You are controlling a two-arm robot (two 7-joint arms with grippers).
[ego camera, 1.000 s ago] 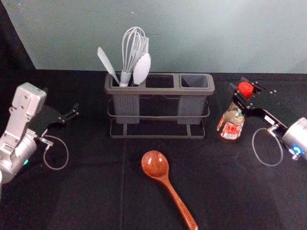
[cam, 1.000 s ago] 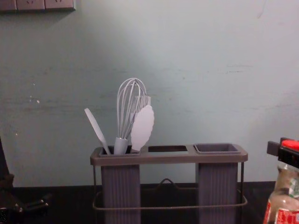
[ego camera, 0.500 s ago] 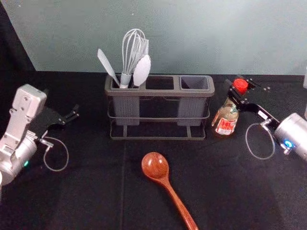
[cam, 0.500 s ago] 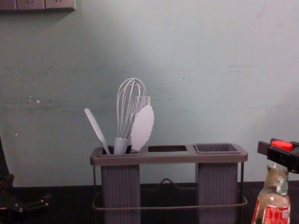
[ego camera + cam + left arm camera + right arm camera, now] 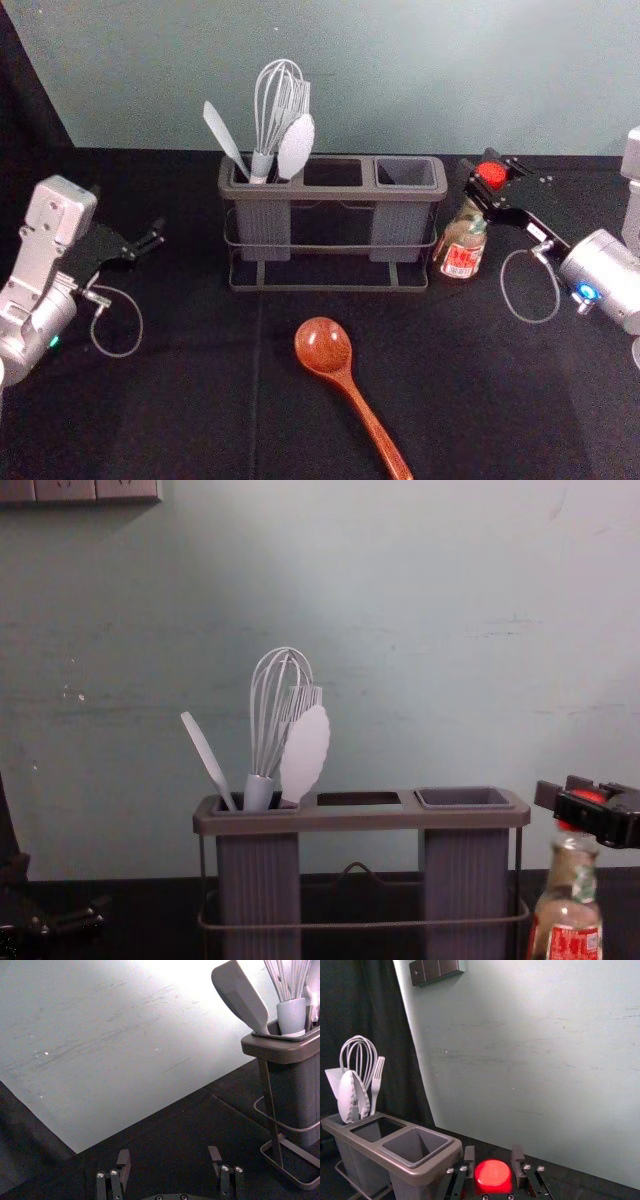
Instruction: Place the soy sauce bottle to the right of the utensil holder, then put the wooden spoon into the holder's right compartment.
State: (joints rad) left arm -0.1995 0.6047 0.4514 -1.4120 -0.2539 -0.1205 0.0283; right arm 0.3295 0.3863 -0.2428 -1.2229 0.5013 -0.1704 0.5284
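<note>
My right gripper (image 5: pixel 482 168) is opening around the red-capped neck of the soy sauce bottle (image 5: pixel 461 260), close beside the holder's right end. In the right wrist view, the right gripper (image 5: pixel 493 1154) has a finger on either side of the red cap (image 5: pixel 493 1176). I cannot tell whether the bottle's base touches the table. The utensil holder (image 5: pixel 334 190) stands upright, its right compartment (image 5: pixel 405 172) empty. The wooden spoon (image 5: pixel 323 345) lies in front of it, handle pointing forward-right. My left gripper (image 5: pixel 128 211) is parked at the left; in its wrist view the left gripper (image 5: pixel 168 1154) stands open.
A whisk (image 5: pixel 268 120), a white spatula (image 5: pixel 226 138) and other white utensils stand in the holder's left compartment. Behind the dark-covered table (image 5: pixel 180 400) rises a pale wall (image 5: pixel 400 70).
The right gripper and the bottle have moved left, closer to the holder. In the chest view the red cap now sits lower against the gripper. The left arm has stayed still.
</note>
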